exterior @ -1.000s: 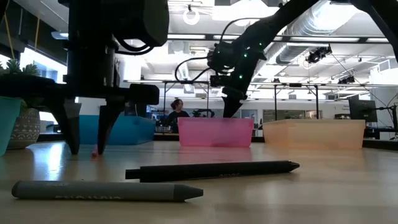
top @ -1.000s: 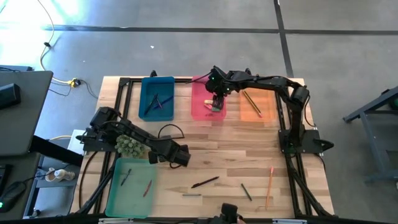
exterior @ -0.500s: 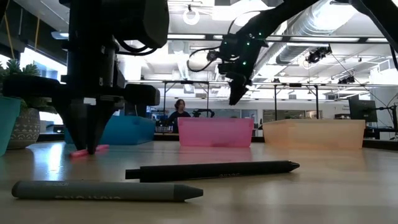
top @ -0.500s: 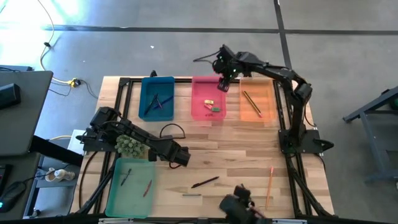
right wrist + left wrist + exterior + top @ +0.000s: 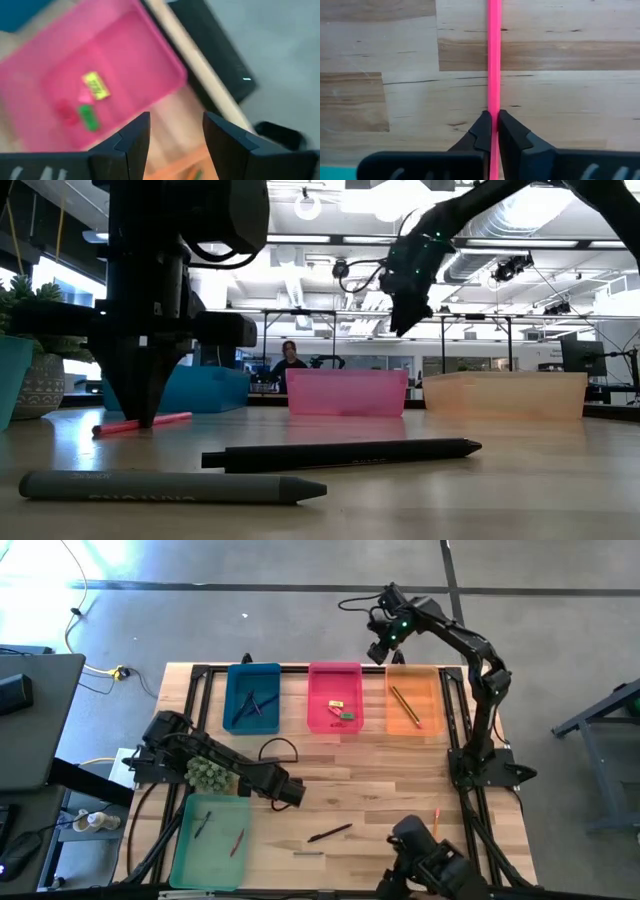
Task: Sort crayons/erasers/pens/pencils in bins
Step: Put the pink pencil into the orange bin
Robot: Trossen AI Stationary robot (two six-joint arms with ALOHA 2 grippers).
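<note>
The left claw (image 5: 493, 131) is pinched shut on a thin pink crayon (image 5: 493, 55) lying flat on the counter (image 5: 570, 100), its long axis running straight ahead from between the fingers. The light green bin (image 5: 212, 838) sits just beside this claw. The right claw (image 5: 172, 132) hangs partly open and empty, high over the pink bin (image 5: 115, 65), well apart.

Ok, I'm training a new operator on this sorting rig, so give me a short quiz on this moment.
1. True or false: the left gripper is shut on a pink stick lying on the table.
2. Which bin holds the erasers? A. blue bin. B. pink bin. C. orange bin.
3. Fill in: the right gripper, up over the bins at the table's far edge, has its jaws ____.

Key: 1 true; 2 B; 3 open.
</note>
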